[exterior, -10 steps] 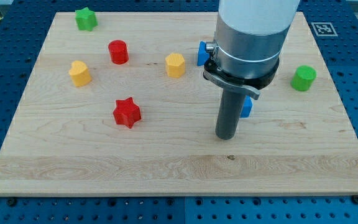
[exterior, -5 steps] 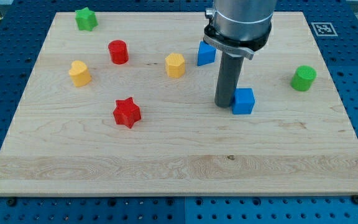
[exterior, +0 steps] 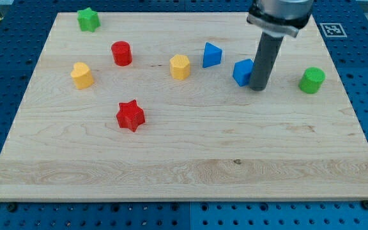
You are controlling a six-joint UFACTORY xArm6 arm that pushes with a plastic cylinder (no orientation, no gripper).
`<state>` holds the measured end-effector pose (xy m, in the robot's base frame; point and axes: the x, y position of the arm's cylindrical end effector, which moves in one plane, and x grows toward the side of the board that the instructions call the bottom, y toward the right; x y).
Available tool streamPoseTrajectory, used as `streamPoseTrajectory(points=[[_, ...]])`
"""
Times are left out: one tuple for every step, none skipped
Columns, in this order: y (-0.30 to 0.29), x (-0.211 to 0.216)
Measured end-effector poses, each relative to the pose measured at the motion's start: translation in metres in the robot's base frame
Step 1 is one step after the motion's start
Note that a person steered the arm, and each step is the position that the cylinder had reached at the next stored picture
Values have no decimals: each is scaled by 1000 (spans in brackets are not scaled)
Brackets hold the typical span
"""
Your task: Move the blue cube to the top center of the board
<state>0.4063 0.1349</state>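
Observation:
The blue cube (exterior: 242,71) sits right of the board's centre, in its upper half. My tip (exterior: 257,88) is pressed against the cube's right side, at its lower right corner. The dark rod rises from there to the view's top and hides the cube's right edge. A blue triangular block (exterior: 211,55) lies just up and left of the cube, apart from it.
On the wooden board (exterior: 171,153): a green star (exterior: 88,19) at top left, a red cylinder (exterior: 121,53), a yellow block (exterior: 81,75), a yellow hexagonal block (exterior: 180,66), a red star (exterior: 130,115), and a green cylinder (exterior: 312,80) at right.
My tip went from the board's middle up and to the right, passing round the blue cube. The cube has shifted upward and slightly left from where it lay.

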Motion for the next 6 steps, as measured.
streamPoseTrajectory(points=[[0,3],[0,23],[0,-20],[-1,-62],[-1,-70],[5,-32]])
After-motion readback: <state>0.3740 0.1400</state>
